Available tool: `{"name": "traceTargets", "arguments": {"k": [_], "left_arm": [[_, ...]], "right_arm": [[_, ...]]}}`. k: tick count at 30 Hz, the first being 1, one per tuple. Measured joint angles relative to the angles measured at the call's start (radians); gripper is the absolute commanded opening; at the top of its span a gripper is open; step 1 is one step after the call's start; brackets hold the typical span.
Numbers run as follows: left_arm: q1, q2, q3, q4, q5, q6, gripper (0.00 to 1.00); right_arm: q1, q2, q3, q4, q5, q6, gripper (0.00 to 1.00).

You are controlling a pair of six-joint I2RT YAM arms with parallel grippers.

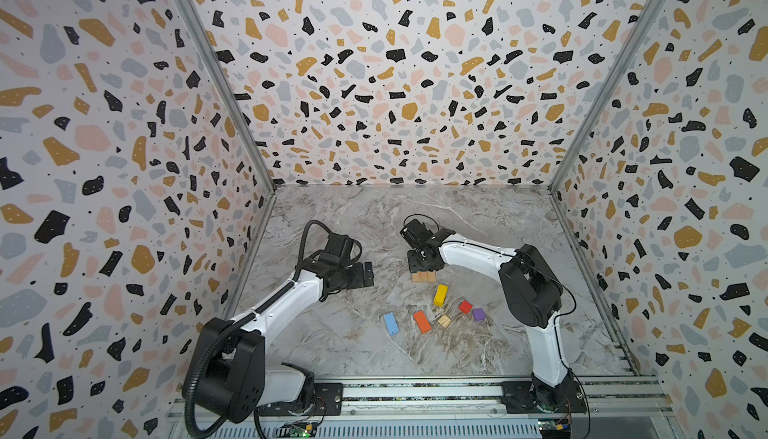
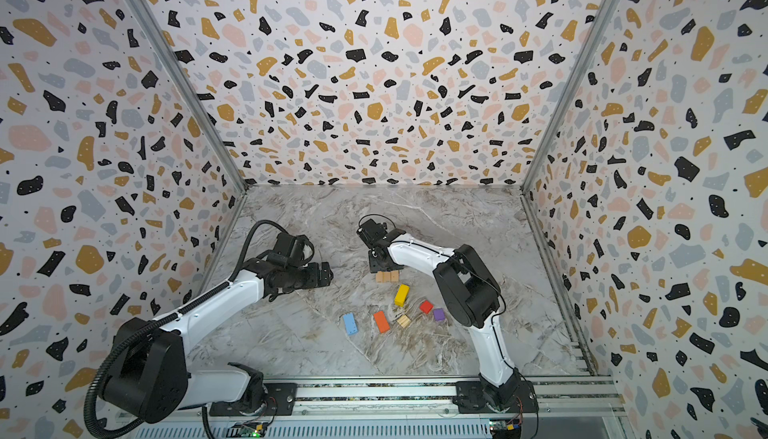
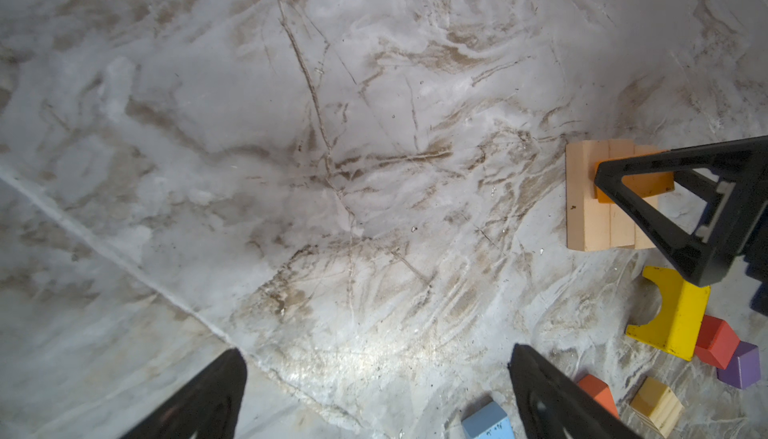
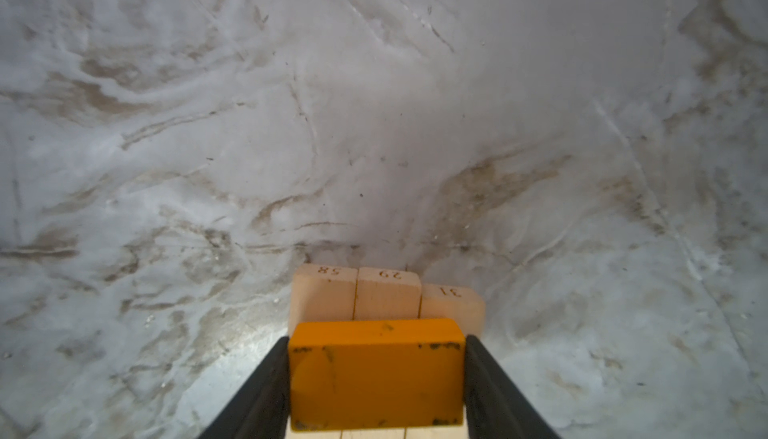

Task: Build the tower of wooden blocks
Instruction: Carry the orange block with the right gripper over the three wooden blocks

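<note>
Right tool (image 4: 377, 339) clamps orange block (image 4: 376, 374) crosswise over tan blocks (image 4: 386, 295); left tool (image 3: 376, 349) spread.

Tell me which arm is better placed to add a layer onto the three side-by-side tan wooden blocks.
Probably right: the right gripper is shut on an orange oblong wooden block over the tan row; the left gripper is open, empty, aside.

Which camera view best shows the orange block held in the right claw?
The right wrist view: the orange block fills the foreground, gripped by the right claw, above three tan blocks. The left wrist view shows only part of it behind the claw; in both top views the claw hides it.
</note>
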Motion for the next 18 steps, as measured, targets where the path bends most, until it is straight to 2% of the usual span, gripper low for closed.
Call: {"name": "traceTargets", "arguments": {"k": [1,3,4,6,18], "left_arm": [[0.0,0.0,0.0,0.0,0.0,0.0,1.0],[0.0,0.0,0.0,0.0,0.001,0.0,1.0],[0.0,0.0,0.0,0.0,0.002,0.0,1.0],[0.0,0.0,0.0,0.0,0.002,0.0,1.0],[0.0,0.0,0.0,0.0,0.003,0.0,1.0]], "right_arm": [[0.0,0.0,0.0,0.0,0.001,0.001,0.62],[0.0,0.0,0.0,0.0,0.004,0.003,0.54],[0.0,0.0,0.0,0.0,0.005,0.004,0.53],[0.0,0.0,0.0,0.0,0.007,0.005,0.59],[0.001,0.0,0.0,0.0,0.014,0.011,0.66]]}}
